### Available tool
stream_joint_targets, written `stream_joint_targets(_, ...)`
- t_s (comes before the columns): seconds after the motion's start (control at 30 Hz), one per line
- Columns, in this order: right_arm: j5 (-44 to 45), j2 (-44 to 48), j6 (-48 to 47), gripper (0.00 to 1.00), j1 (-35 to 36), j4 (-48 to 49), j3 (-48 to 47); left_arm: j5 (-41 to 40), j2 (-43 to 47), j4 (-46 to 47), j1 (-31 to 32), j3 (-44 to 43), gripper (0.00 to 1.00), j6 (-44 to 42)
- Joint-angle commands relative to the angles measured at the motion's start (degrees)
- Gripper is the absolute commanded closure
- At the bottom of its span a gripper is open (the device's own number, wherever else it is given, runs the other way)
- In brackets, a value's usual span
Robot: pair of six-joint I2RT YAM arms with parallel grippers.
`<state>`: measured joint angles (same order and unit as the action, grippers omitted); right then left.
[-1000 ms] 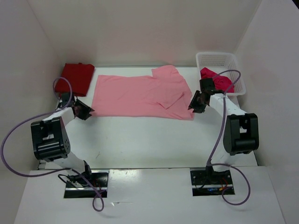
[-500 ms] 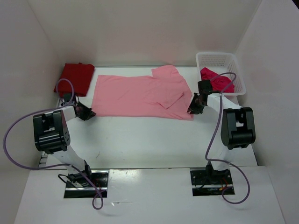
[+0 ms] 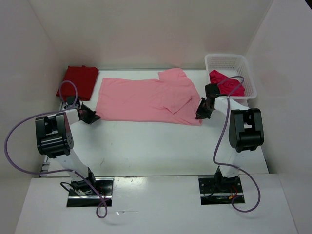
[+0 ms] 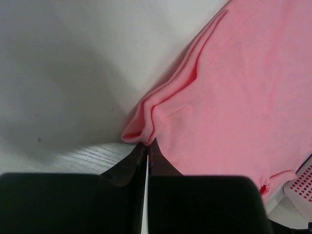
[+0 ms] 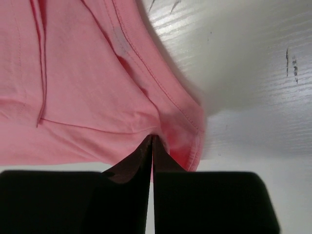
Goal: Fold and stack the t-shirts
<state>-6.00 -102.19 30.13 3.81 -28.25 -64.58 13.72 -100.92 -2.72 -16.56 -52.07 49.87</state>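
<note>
The light pink t-shirt [image 3: 146,100] lies spread flat across the far middle of the table, one sleeve folded onto it. My left gripper [image 3: 94,117] is shut on its near left corner [image 4: 141,129]. My right gripper [image 3: 199,114] is shut on its near right corner [image 5: 183,139]. The dark red t-shirt [image 3: 80,80] lies folded at the far left. The bright crimson-pink t-shirt [image 3: 226,83] lies bunched in the basket.
A white plastic mesh basket [image 3: 229,63] stands at the far right corner; its edge shows in the left wrist view [image 4: 302,187]. White walls close the table on the left, back and right. Purple cables loop from both arms.
Both arms have drawn their elbows in and up. Both grippers stay at the near corners of the pink shirt, which has not visibly moved.
</note>
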Motion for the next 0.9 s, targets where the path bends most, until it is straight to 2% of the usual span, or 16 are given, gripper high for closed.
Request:
stream_joint_targets(0.0, 2.38, -1.26, -0.16, 0.93, -0.39, 0.57, -3.97, -2.29, -1.64, -0.7, 0.21, -1.45, 1.0, -0.47)
stream_joint_targets(0.1, 3.97, 1.99, -0.86, 0.64, -0.39, 0.04, -2.75, -2.82, -1.64, -0.71, 0.21, -1.45, 1.0, -1.0)
stream_joint_targets(0.13, 4.5, 2.87, -1.38, 0.58, -0.39, 0.04, -1.7, -2.82, -1.64, -0.71, 0.21, -1.45, 1.0, -1.0)
stream_joint_targets(0.27, 1.79, 2.97, -1.39, 0.58, -0.39, 0.56, 1.02, -2.82, -1.64, -0.71, 0.21, -1.45, 1.0, -1.0)
stream_joint_targets(0.4, -1.11, 2.26, -2.0, 0.72, -0.39, 1.18, 1.56, -2.82, -1.64, -0.71, 0.21, -1.45, 1.0, -1.0)
stream_joint_targets(0.43, -1.12, 2.26, -2.0, 0.8, -0.39, 1.18, 1.56, -2.82, -1.64, -0.71, 0.21, -1.45, 1.0, -1.0)
stream_joint_targets(0.5, -1.12, 2.26, -2.0, 0.87, -0.39, 1.18, 1.04, -2.82, -1.64, -0.71, 0.21, -1.45, 1.0, -1.0)
stream_joint_targets(0.53, -1.12, 2.26, -2.0, 0.95, -0.39, 1.18, 0.42, -2.82, -1.64, -0.71, 0.21, -1.45, 1.0, -1.0)
stream_joint_targets(0.63, -1.12, 3.32, -0.96, 1.0, -0.39, 2.32, -0.11, -2.82, -1.03, -0.71, 0.21, -1.45, 1.0, -1.0)
stream_joint_targets(0.87, 2.99, 2.44, -0.33, 1.0, -0.39, 3.11, -6.78, -2.82, -0.5, -1.23, 0.21, -1.45, 1.0, -1.0)
